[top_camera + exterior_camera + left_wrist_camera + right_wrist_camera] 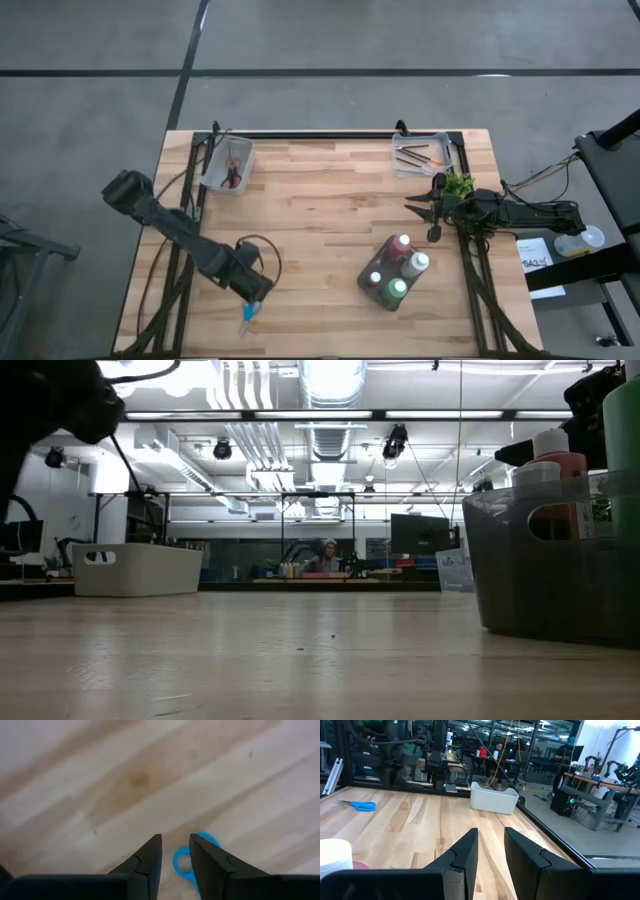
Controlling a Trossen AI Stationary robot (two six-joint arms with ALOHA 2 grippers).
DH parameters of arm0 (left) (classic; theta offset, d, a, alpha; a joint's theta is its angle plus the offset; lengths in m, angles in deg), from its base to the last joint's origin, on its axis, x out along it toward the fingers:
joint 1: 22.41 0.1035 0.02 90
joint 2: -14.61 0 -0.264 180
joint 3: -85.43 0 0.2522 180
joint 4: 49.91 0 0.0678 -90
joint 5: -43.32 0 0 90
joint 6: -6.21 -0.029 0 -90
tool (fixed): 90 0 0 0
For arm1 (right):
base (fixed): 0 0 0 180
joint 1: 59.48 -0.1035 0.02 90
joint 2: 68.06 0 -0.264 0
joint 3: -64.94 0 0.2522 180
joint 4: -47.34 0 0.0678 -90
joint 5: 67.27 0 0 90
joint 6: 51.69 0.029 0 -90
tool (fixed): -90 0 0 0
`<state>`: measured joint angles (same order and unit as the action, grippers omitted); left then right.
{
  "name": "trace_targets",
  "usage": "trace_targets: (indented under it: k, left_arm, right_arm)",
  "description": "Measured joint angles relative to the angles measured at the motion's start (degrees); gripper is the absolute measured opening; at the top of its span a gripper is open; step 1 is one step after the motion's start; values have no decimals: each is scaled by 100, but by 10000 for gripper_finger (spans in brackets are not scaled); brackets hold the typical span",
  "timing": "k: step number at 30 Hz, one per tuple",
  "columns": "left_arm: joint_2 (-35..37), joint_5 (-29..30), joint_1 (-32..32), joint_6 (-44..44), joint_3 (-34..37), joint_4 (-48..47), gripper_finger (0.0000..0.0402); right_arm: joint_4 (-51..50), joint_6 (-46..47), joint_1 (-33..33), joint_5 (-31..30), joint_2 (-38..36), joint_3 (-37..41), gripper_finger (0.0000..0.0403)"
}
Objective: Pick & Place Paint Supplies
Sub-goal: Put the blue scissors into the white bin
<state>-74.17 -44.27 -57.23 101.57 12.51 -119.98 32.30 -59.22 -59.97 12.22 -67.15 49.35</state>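
Jaws of both grippers stand slightly parted and grasp nothing. On the left gripper, at about 7 o'clock on the surface, they point down over the blue scissors. On the right gripper, at about 3 o'clock, they point toward the surface centre.

Paint bottles stand together in a dark bin at about 5 o'clock, near the right gripper and well apart from the left gripper. Paintbrushes lie in a clear tray at about 1 o'clock, near the right gripper. A white bin sits at about 11 o'clock, and a small green plant is just beside the right arm.

Only the left wrist view shows the scissors' blue handle between the left fingers. The right wrist view and the high view show the gap between the right fingers. The low view shows the bottle caps above the bin wall, and the right gripper's tips, but not the left's.
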Motion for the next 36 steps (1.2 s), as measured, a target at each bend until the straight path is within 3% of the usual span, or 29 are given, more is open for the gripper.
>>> trace_targets:
  k: [7,16,36]
  left_arm:
    - [-451,-117,-485,589,-166,194,106]
    - [-518,-115,-939,892,97,885,106]
    - [-518,-212,-1026,1121,891,1825,106]
  right_arm:
    - [0,0,0,0,0,0,90]
    - [-1,0,0,-2,-1,0,90]
    - [-1,0,2,-4,0,0,90]
